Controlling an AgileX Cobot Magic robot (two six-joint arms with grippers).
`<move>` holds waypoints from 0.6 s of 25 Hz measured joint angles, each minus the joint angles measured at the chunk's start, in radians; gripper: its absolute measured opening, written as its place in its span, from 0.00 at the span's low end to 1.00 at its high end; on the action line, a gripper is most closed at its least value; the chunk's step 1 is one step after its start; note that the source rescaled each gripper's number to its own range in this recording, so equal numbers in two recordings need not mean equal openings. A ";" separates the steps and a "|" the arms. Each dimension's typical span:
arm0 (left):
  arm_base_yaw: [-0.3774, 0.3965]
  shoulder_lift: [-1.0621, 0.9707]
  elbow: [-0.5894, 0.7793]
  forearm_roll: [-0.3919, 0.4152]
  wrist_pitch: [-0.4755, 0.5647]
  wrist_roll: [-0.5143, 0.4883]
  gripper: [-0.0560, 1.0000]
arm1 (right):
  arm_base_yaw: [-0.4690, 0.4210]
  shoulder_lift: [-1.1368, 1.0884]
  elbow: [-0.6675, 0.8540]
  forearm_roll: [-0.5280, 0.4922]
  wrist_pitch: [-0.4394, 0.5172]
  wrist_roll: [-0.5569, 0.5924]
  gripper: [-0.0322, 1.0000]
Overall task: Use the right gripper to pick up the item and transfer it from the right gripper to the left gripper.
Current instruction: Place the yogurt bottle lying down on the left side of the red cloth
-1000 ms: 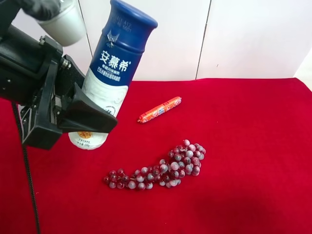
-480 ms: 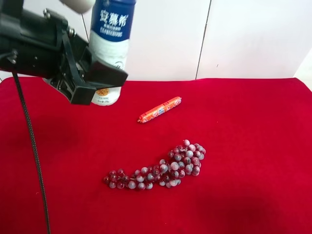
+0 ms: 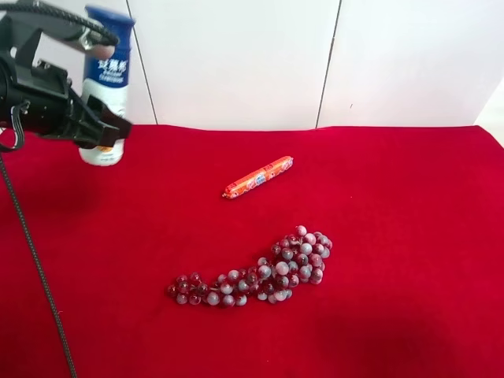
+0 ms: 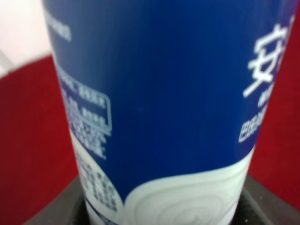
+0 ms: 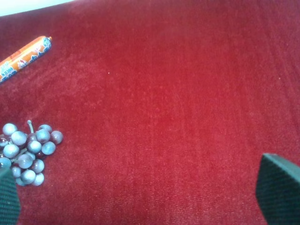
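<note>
The item, a white bottle (image 3: pixel 106 71) with a dark blue cap and blue label, stands upright at the back left of the exterior high view. The left gripper (image 3: pixel 94 130) is shut on its lower body, and the bottle's base is well above the red cloth. In the left wrist view the bottle (image 4: pixel 159 93) fills the frame, with a dark finger (image 4: pixel 269 208) on either side of it. The right gripper (image 5: pixel 143 197) is open and empty above bare red cloth. It is out of the exterior high view.
An orange sausage stick (image 3: pixel 257 176) lies mid-table, also in the right wrist view (image 5: pixel 23 58). A bunch of red-grey grapes (image 3: pixel 260 272) lies in front of it, also in the right wrist view (image 5: pixel 28 152). A red cloth (image 3: pixel 409 236) covers the table; a white wall stands behind.
The left arm has carried the bottle away from the camera toward the back left and lower. The bottle has gone from tilted to upright. Sausage and grapes have not moved.
</note>
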 joint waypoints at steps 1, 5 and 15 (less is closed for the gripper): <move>0.032 0.021 0.000 0.000 0.012 0.000 0.13 | 0.000 0.000 0.000 0.000 0.000 0.000 1.00; 0.150 0.094 0.000 0.000 0.093 0.000 0.13 | 0.000 0.000 0.000 0.000 0.000 0.000 1.00; 0.393 0.261 0.000 0.004 0.310 -0.050 0.13 | 0.000 0.000 0.000 0.000 0.000 0.000 1.00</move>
